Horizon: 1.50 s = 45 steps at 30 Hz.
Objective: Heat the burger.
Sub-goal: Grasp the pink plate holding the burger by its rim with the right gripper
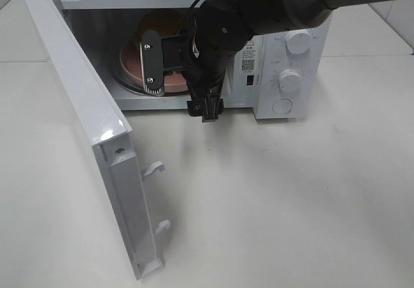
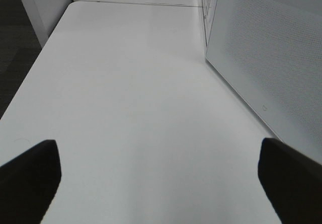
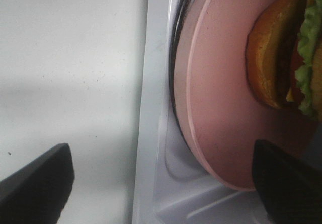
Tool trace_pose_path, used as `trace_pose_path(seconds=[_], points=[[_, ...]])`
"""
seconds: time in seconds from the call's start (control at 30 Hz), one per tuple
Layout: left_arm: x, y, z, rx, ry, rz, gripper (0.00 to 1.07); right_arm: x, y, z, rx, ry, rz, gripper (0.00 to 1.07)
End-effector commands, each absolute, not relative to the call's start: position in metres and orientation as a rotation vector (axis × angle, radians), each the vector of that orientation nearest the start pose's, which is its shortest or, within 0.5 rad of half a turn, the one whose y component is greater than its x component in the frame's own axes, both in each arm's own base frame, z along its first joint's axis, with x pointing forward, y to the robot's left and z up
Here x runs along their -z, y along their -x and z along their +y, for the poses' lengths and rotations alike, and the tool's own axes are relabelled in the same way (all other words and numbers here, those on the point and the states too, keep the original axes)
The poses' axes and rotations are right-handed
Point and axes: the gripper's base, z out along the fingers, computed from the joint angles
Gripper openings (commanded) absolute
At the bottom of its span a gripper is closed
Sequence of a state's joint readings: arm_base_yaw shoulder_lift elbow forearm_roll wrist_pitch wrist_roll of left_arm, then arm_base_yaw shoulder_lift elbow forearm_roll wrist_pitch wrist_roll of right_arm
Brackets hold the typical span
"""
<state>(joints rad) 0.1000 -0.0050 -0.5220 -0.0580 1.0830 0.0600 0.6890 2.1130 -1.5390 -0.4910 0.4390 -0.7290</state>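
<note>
The burger sits on a pink plate inside the open microwave. Up close, the burger shows a golden bun and green lettuce and lies toward one side of the plate. My right gripper hangs open at the microwave's mouth. One finger is over the plate's front edge, the other over the table just outside, and nothing is between them. In its own view the right gripper straddles the oven's sill. My left gripper is open over bare table.
The microwave door stands swung out to the left, its latch hooks facing the table. Two knobs are on the right-hand panel. The door's perforated outer face rises beside my left gripper. The white table spreads in front.
</note>
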Motion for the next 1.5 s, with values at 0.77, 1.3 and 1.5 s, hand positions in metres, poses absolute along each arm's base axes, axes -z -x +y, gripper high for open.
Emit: trace_pose_path(seconds=[0.77, 1.3, 1.5], points=[[-0.282, 0.011, -0.006, -0.034, 0.042, 2.011, 1.00, -0.137, -0.419, 0.292, 0.441, 1.863, 1.592, 0.89], [-0.282, 0.011, -0.005, -0.035, 0.042, 2.011, 1.00, -0.132, -0.421, 0.290, 0.414, 1.842, 1.619, 0.49], [-0.282, 0.011, -0.005, -0.036, 0.041, 2.011, 1.00, -0.137, -0.419, 0.291, 0.377, 1.812, 1.644, 0.09]])
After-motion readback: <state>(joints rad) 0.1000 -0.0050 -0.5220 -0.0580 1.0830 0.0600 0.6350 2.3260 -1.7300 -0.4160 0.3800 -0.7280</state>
